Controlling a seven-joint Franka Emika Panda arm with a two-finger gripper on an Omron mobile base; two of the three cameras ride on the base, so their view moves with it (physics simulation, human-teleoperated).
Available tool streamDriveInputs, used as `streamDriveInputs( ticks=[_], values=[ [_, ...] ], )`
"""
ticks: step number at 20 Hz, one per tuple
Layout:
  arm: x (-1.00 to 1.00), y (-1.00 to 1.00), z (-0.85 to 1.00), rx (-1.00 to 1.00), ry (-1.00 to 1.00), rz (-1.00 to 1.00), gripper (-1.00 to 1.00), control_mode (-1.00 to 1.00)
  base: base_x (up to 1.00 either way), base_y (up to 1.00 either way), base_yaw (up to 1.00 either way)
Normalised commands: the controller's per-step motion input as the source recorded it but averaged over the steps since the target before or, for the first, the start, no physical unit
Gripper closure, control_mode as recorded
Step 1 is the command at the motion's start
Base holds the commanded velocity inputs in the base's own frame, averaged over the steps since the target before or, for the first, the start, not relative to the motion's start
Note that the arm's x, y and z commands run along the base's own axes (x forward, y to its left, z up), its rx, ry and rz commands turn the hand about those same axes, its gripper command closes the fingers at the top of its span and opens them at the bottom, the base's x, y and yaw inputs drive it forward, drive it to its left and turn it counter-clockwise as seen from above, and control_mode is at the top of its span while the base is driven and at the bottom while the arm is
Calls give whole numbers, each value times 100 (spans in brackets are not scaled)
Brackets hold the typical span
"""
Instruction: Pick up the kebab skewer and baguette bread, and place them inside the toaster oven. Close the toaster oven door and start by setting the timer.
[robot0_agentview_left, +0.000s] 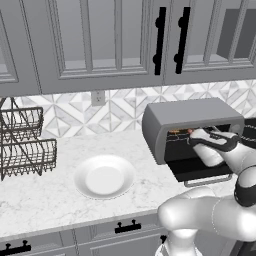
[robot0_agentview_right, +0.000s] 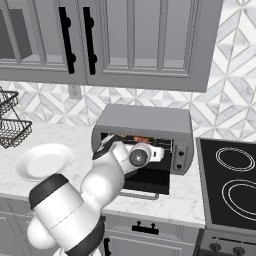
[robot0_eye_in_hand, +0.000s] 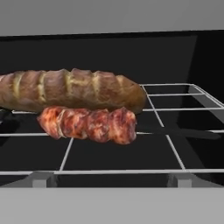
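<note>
Inside the toaster oven (robot0_agentview_right: 145, 122), baguette bread (robot0_eye_in_hand: 72, 89) and kebab skewer (robot0_eye_in_hand: 89, 124) lie side by side on the rack; your pincer (robot0_agentview_right: 161, 154) is released. Withdraw, then close the toaster oven door (robot0_agentview_right: 147, 185).

The toaster oven (robot0_agentview_right: 145, 122) stood open on the counter (robot0_agentview_left: 55, 192), its door (robot0_agentview_right: 150, 184) folded down and the arm reaching into its mouth. On the wire rack (robot0_eye_in_hand: 175, 131) the baguette bread (robot0_eye_in_hand: 70, 89) and kebab skewer (robot0_eye_in_hand: 89, 124) took the left side (the right lay bare).
</note>
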Motion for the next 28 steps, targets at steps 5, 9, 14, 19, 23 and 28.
streamDriveInputs(
  ticks=[5,9,14,19,23,28],
  values=[
    [-42,-1,22,0,0,-3,-100,-100,0,0,0],
    [-41,-23,41,0,0,-2,-100,-100,0,0,0],
    [-31,-59,54,0,2,0,-100,-100,0,0,0],
    [-59,-44,25,0,14,2,-100,-100,0,0,0],
    [-72,-54,10,0,16,5,-100,-100,0,0,0],
    [-67,-35,-2,0,14,4,-100,-100,0,0,0]
  ],
)
